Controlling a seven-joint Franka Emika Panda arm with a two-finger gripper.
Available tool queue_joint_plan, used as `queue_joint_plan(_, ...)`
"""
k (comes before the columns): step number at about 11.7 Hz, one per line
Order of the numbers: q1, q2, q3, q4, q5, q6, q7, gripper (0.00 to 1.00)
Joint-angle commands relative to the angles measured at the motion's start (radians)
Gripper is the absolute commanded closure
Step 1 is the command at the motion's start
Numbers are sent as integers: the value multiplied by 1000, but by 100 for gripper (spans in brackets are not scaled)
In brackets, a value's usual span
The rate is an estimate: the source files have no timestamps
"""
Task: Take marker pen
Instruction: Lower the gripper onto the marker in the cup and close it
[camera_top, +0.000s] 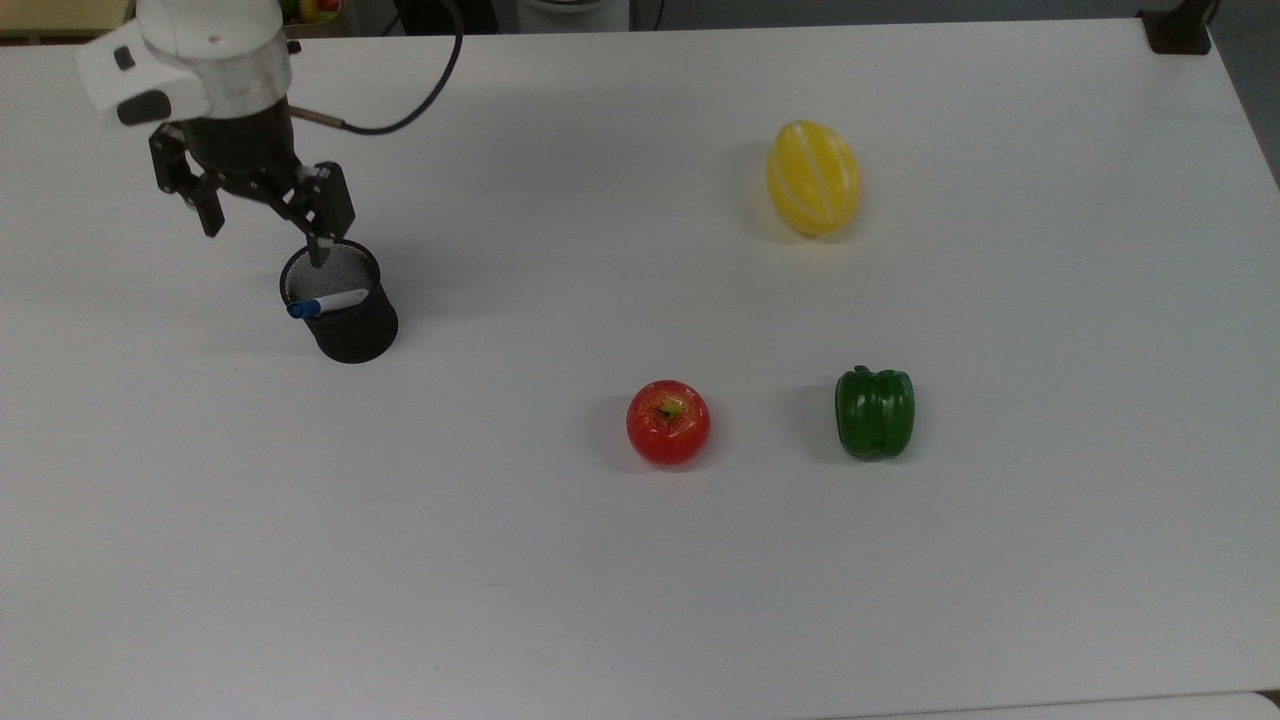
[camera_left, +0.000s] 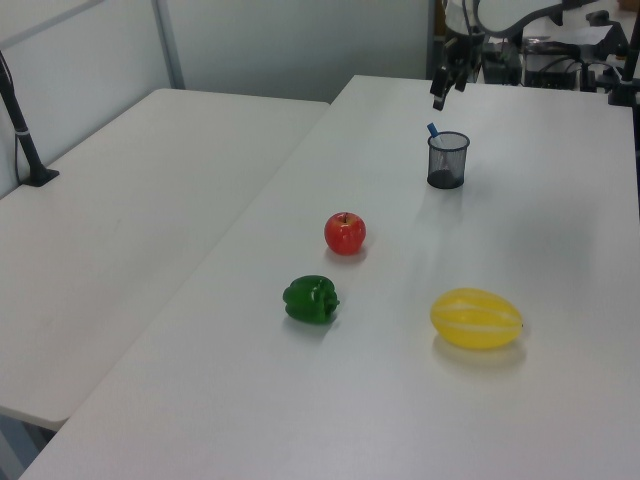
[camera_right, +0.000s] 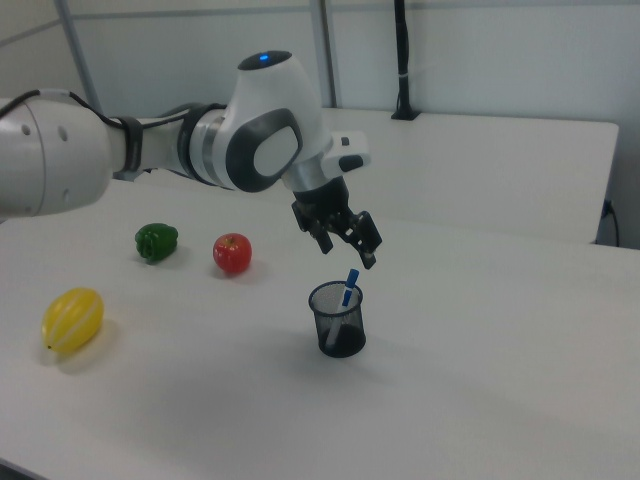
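Top view: the gripper hangs over the white bench at the upper left, with its two fingers spread apart and nothing between them. One fingertip overlaps the far rim of the black mesh pen cup; the other finger sits off to the top view's left of the cup, over bare bench.

The marker pen stands inside the pen cup, leaning, with its blue cap against the rim on the top view's left and its white barrel running toward the top view's right. It lies just below the fingertips as the top view shows them, and neither finger touches it.

Right view: the gripper is above the pen cup. The blue cap of the marker pen projects above the rim, with a clear gap between the cap and the lowest fingertip.

Left view: the gripper is above and behind the pen cup; the cap of the marker pen shows at the rim.

A red apple, a green bell pepper and a yellow melon rest on the bench, well apart from the cup.
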Motion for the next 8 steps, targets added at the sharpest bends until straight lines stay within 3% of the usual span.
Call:
queue_joint_plan(1, 11, 41, -3, 0, -14, 68, -2, 0)
queue_joint_plan(5, 32, 93, -2, -3, -46, 112, 0, 3)
queue_joint_plan(7, 34, 106, -2, -3, -49, 131, -2, 13)
queue_joint_plan(8, 35, 104, -2, -14, -49, 149, -2, 23)
